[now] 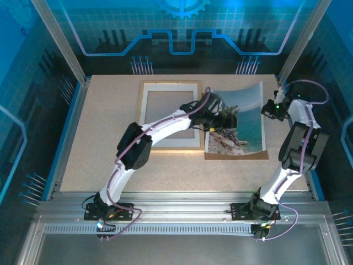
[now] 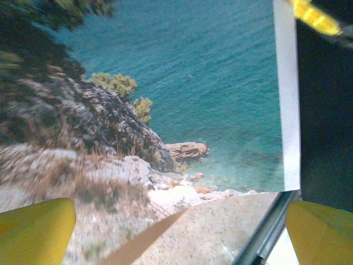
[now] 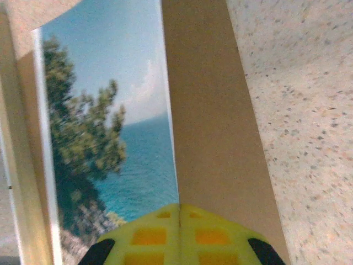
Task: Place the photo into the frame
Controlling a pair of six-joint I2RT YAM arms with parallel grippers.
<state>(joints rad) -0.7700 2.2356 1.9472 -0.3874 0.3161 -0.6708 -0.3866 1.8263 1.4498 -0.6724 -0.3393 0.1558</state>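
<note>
The photo [image 1: 242, 121], a coast print, lies right of the frame [image 1: 171, 148], a thin light-wood rectangle lying flat with a white mat inside. The photo's right edge curls up off the table. My right gripper [image 1: 266, 109] is shut on that raised edge; in the right wrist view the yellow fingertips [image 3: 179, 212] meet on the photo [image 3: 110, 110]. My left gripper [image 1: 226, 121] hovers open over the photo's left side. In the left wrist view its yellow fingers [image 2: 33, 232] stand wide apart above the photo [image 2: 165, 83], nothing between them.
A brown backing board [image 1: 237, 157] lies under the photo, its strip showing at the near edge and in the right wrist view [image 3: 215, 110]. Bare speckled table [image 1: 99, 138] lies left of the frame. An aluminium rail [image 1: 176, 201] runs along the table's near edge.
</note>
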